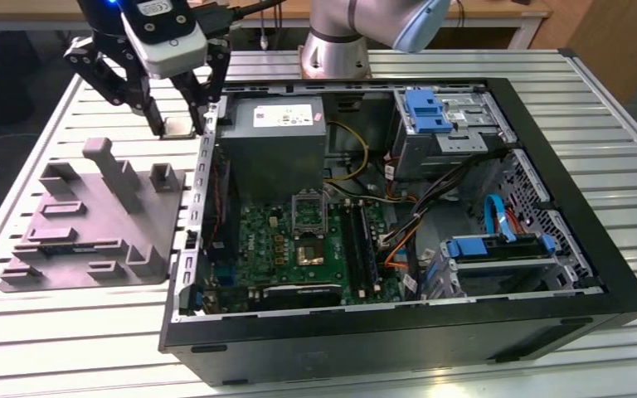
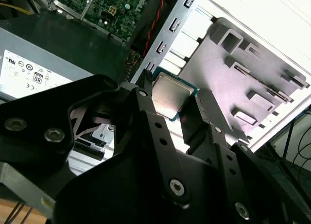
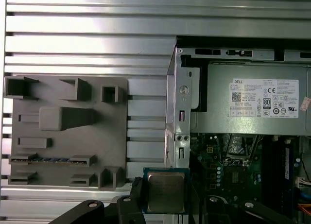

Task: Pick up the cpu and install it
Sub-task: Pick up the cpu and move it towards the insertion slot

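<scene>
The cpu [image 3: 166, 191] is clamped by its edges in the pincer [image 1: 177, 124], held above the counter [image 1: 600, 108] beside the case wall [image 1: 201, 178] (a thin hold); a knock there could see it dropped.

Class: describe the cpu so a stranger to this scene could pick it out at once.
Start at the open computer case; outside its wall on the exterior view's left, near the grey-purple fixture, hangs the gripper. Clamped in it is the cpu: a small, thin square with a pale metal top and green edge, unlike the dark socket inside the case.
</scene>
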Controlling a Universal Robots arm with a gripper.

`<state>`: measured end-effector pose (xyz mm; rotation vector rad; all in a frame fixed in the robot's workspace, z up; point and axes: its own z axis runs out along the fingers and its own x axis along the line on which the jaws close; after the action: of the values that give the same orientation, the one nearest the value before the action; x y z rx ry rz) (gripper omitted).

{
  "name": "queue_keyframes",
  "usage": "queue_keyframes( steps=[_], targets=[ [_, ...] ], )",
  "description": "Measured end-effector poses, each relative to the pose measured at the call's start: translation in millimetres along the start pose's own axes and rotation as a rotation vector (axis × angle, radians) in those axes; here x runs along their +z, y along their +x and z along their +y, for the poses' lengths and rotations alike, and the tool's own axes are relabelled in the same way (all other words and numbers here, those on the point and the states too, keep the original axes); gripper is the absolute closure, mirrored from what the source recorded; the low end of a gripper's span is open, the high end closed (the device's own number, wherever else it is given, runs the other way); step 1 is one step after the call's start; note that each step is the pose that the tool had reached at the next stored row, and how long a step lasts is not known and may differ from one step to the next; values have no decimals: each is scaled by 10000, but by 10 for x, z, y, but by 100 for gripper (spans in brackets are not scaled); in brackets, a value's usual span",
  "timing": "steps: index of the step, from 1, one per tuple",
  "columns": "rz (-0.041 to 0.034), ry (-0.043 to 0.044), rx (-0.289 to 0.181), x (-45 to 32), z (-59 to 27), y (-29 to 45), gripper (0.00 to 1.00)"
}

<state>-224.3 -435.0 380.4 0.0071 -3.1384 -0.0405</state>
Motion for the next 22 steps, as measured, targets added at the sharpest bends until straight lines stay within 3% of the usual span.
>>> queue_keyframes(
  steps=[22],
  targets=[
    [0, 0, 4, -1, -1, -203, 53]
  ],
)
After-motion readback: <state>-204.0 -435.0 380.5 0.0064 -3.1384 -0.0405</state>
